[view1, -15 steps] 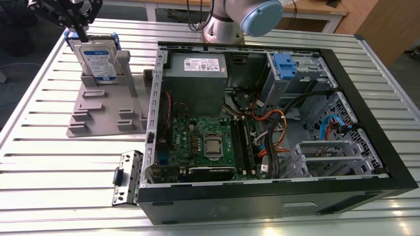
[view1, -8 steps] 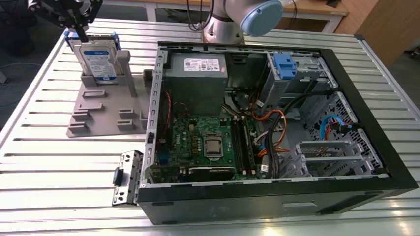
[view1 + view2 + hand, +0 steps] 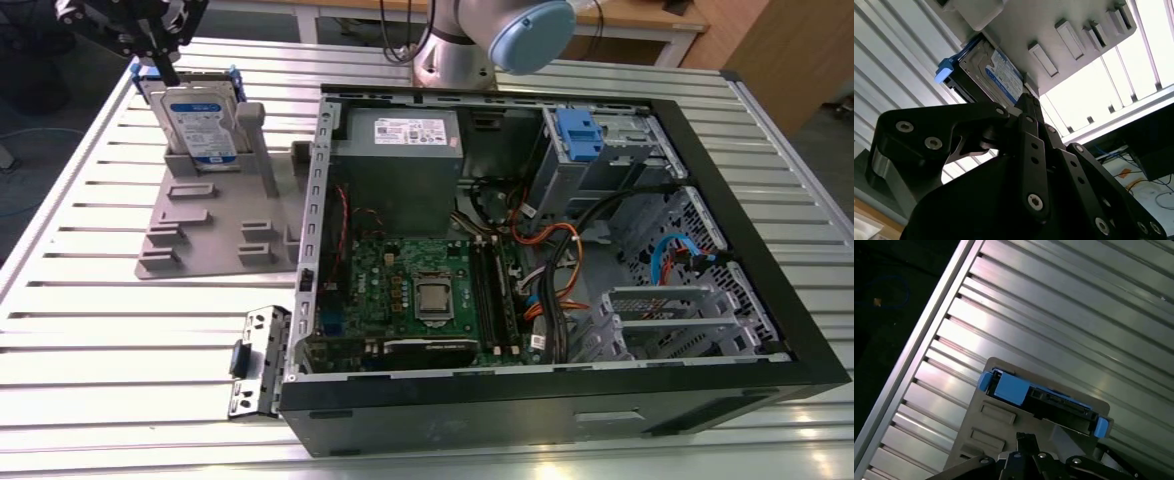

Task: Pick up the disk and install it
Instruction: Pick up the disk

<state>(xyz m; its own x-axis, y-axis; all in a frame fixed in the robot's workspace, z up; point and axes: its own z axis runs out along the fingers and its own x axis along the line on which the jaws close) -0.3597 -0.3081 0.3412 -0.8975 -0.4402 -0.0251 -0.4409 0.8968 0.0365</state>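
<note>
The disk [image 3: 200, 120] stands on edge in a grey slotted holder [image 3: 200, 235] at the exterior view's left, its white-and-blue label facing the camera and its blue carrier frame around the edges. My gripper [image 3: 163, 70] hangs just above the disk's top edge, near its left corner, with its black fingers together and nothing between them. In the second wrist view the fingertips [image 3: 1025, 100] taper to a point close to the disk [image 3: 999, 75]. The first wrist view looks down on the disk's blue-framed top edge [image 3: 1039, 395], a short way beyond the gripper [image 3: 1024, 437].
An open computer case [image 3: 767, 250] lies to the exterior view's right of the holder, with a grey power supply box [image 3: 396, 150], a motherboard [image 3: 414, 290], cables and a blue-latched drive bay [image 3: 578, 130]. A loose metal bracket [image 3: 260, 360] lies by the case's near corner on the slatted metal table [image 3: 80, 330].
</note>
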